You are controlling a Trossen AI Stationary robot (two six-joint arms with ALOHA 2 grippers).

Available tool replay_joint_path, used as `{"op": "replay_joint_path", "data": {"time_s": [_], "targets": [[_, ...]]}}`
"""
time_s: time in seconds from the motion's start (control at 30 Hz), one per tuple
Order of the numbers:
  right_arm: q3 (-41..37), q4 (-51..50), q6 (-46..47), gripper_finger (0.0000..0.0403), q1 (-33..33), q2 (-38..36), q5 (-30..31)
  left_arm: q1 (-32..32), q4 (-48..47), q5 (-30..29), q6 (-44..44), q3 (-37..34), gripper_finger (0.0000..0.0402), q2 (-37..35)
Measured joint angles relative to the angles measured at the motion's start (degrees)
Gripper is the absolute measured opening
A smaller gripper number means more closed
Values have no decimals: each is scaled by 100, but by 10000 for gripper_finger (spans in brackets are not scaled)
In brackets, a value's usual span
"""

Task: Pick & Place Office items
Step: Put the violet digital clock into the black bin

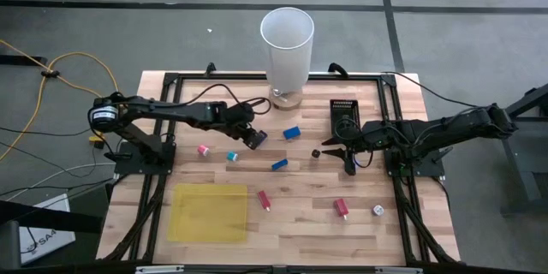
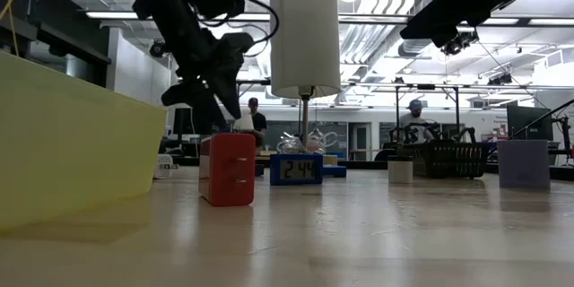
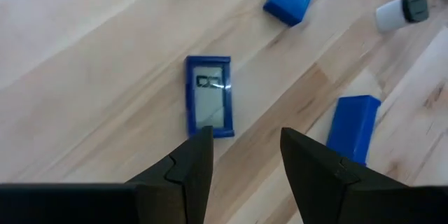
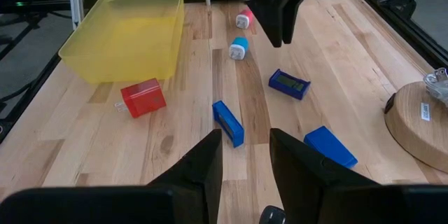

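Observation:
The office items lie scattered on the wooden table. A small blue-framed clock [image 3: 208, 96] lies flat just ahead of my left gripper [image 3: 245, 140], which hovers open above it, left of the table's middle [image 1: 255, 139]. Two blue blocks [image 1: 292, 133] [image 1: 280, 164] lie to its right. A pink piece [image 1: 204, 149] and a teal piece [image 1: 232, 156] lie to its left. Two red pieces [image 1: 264, 199] [image 1: 342, 208] and a whitish round one [image 1: 377, 211] lie nearer the front edge. My right gripper [image 1: 349, 161] waits open above the table's right half, near a small dark piece [image 1: 315, 152].
A tall white cylinder [image 1: 287, 47] on a round wooden base [image 4: 420, 122] stands at the far middle. A small black tray [image 1: 345, 118] lies to its right, near my right arm. A yellow tray [image 1: 208, 212] sits at the near left. Black frame rails run along the table's edges.

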Motion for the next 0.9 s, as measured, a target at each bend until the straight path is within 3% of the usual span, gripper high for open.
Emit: {"op": "replay_joint_path", "data": {"time_s": [0.43, 0.9], "targets": [[0, -1, -1, 106, 0, 0, 0, 158, -918, -13, 73, 550, 161, -2], [0, -1, 0, 106, 1, 0, 0, 488, -1068, 280, 462, 833, 161, -2]]}}
